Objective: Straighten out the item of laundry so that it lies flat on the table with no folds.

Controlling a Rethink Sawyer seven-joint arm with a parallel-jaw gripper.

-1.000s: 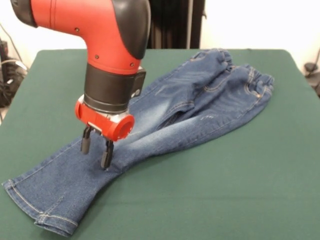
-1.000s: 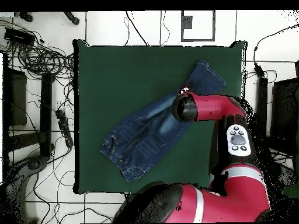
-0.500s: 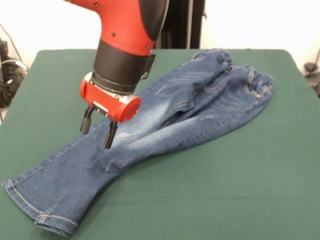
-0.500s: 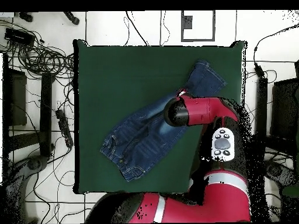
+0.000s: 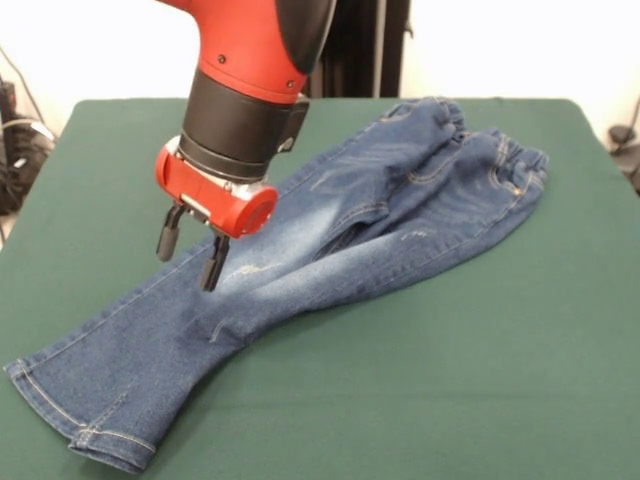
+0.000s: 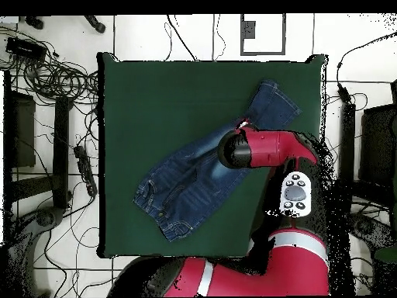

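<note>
The item of laundry [image 5: 390, 215], a pair of blue jeans, lies slantwise on the green table [image 5: 500, 380]. Its waistband is at the far right and its cuffs [image 5: 85, 410] at the near left edge. The jeans are doubled along their length, one leg lying over the other. My gripper [image 5: 188, 257] hangs open a little above the upper leg's whitish patch, with nothing between its fingers. In the overhead view the jeans [image 6: 186, 180] run from lower left to upper right. There the red wrist [image 6: 236, 147] covers their middle and hides the fingers.
The cuffs lie close to the table's near left corner in the front view. Cables [image 6: 54, 74] and black stands [image 6: 60, 147] crowd the floor left of the table [image 6: 155, 93] in the overhead view. A dark box [image 6: 380, 147] sits on its right.
The gripper has lifted off the jeans' leg and shifted slightly towards the waistband side and left. The jeans lie as before.
</note>
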